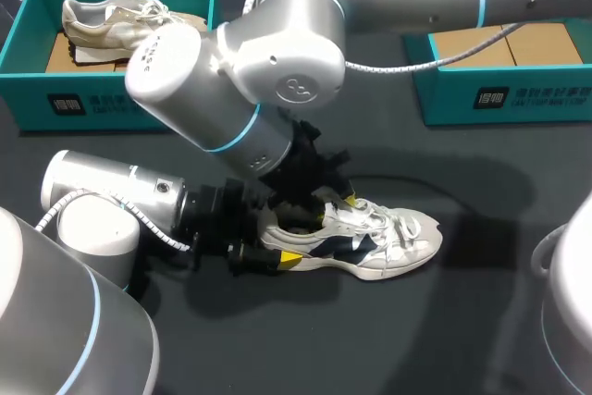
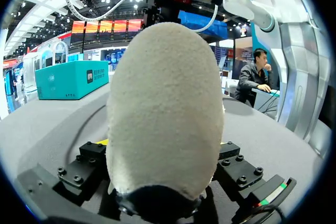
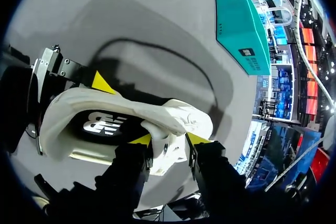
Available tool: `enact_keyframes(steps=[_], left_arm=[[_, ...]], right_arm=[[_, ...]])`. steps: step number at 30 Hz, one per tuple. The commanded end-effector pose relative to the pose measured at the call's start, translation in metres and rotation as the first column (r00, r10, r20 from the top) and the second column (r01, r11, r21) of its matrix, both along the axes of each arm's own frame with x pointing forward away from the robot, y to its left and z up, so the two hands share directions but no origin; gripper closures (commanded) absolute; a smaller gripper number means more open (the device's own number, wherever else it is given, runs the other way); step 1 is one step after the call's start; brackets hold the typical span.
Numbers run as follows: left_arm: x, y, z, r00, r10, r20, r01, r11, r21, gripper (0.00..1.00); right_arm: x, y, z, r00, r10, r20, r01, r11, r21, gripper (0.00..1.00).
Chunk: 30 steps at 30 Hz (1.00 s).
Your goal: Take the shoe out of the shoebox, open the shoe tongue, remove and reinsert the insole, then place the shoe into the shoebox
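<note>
While the left gripper (image 1: 276, 245) clamps the heel of the shoe (image 1: 379, 242) from both sides, at the shoe's 9 o'clock, the right gripper (image 3: 168, 140) sits over the shoe's mouth at about 11 o'clock and pinches the white tongue (image 3: 163, 121) between its yellow tips. The shoe lies on the dark table (image 1: 481, 321), toe pointing to 3 o'clock. The step in hand appears to be opening the tongue; the dark insole (image 3: 102, 123) lies inside. Next, the tongue likely needs drawing toward the toe, with the heel held firm. A teal shoebox (image 1: 504, 94) stands at 2 o'clock, well apart.
</note>
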<state>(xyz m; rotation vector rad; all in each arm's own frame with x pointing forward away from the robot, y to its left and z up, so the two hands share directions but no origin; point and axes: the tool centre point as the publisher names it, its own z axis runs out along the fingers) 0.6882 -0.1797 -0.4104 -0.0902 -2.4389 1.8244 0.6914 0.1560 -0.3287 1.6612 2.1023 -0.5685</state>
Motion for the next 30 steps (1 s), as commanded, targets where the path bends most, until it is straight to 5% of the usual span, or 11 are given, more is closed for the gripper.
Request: enact_keyframes(steps=[1,12,16,17,23,26,30], left_arm=[[-0.003,-0.002,-0.003,1.0,0.0,0.001,0.0,1.0,0.002,1.0],[-0.003,-0.002,-0.003,1.0,0.0,0.001,0.0,1.0,0.002,1.0],[-0.003,-0.002,-0.003,1.0,0.0,0.001,0.0,1.0,0.002,1.0],[-0.003,-0.002,-0.003,1.0,0.0,0.001,0.0,1.0,0.002,1.0],[-0.003,-0.002,-0.003,1.0,0.0,0.001,0.0,1.0,0.002,1.0],[-0.003,-0.002,-0.003,1.0,0.0,0.001,0.0,1.0,0.002,1.0],[-0.003,-0.002,-0.003,1.0,0.0,0.001,0.0,1.0,0.002,1.0]], right_arm=[[0.0,-0.003,0.002,1.0,-0.016,0.001,0.016,1.0,0.013,0.67],[-0.01,-0.005,0.005,0.997,-0.078,0.024,0.077,0.996,0.042,0.8],[-0.011,-0.009,0.007,0.996,-0.088,0.022,0.087,0.994,0.067,0.93],[-0.012,-0.012,0.008,0.996,-0.092,0.018,0.09,0.992,0.089,1.0],[-0.011,-0.03,0.012,0.995,-0.098,0.007,0.094,0.974,0.206,1.0],[-0.017,-0.048,0.007,0.986,-0.165,0.03,0.134,0.883,0.449,1.0],[-0.017,-0.048,0.007,0.986,-0.165,0.03,0.134,0.883,0.449,1.0]])
